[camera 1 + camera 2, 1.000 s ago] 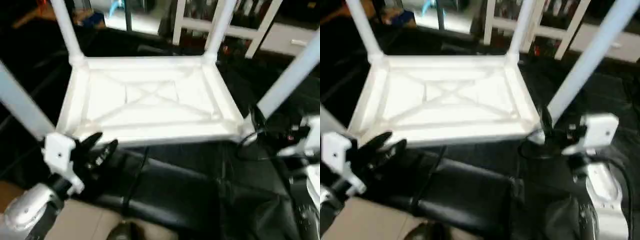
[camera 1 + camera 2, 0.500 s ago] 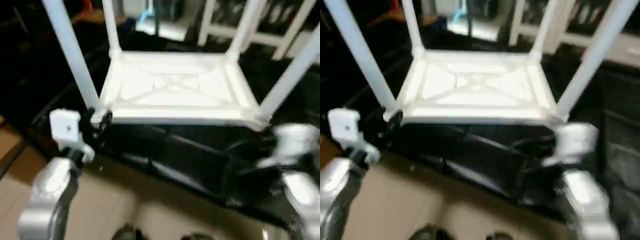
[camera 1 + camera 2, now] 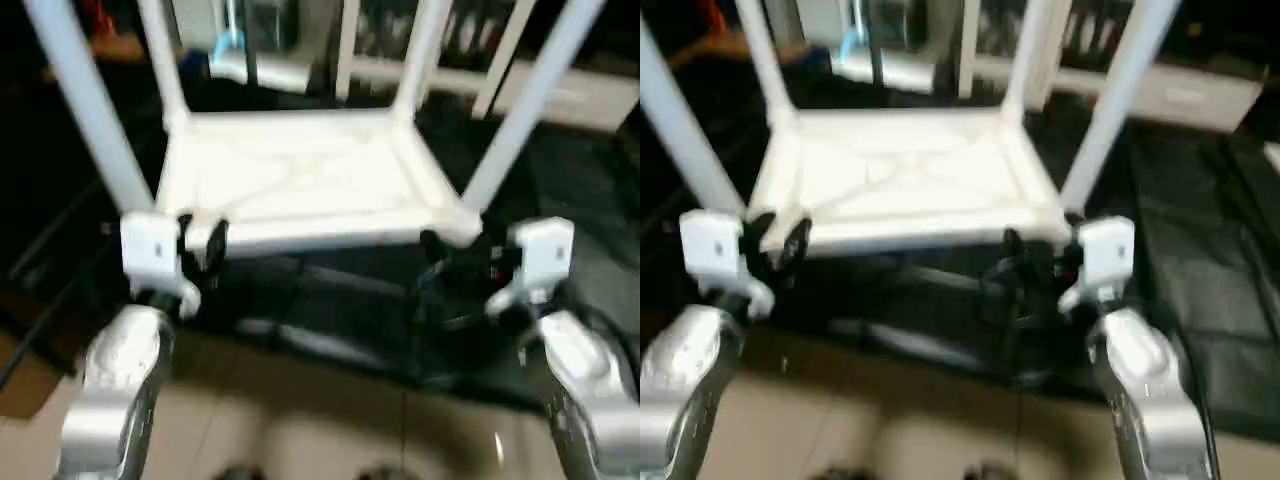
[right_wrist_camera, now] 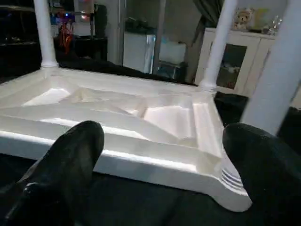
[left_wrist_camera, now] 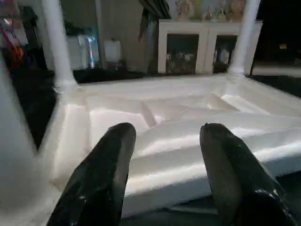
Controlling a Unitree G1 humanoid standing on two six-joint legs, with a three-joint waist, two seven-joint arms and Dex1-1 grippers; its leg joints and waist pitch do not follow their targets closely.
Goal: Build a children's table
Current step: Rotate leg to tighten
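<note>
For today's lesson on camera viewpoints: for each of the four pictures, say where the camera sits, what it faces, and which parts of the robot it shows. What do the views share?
Left eye view: head camera, looking down at the upturned table top; both silver forearms.
Right eye view: same scene, slightly shifted.
Left wrist view: along the open left gripper at the near rim.
Right wrist view: along the open right gripper at a corner leg.
Shared: the ribbed underside.

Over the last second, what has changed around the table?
Both end effectors have come in to the near edge of the upturned table top: the left end effector at the near left corner, the right end effector at the near right. Neither has gripped anything; both are open. All four legs stayed socketed.
</note>
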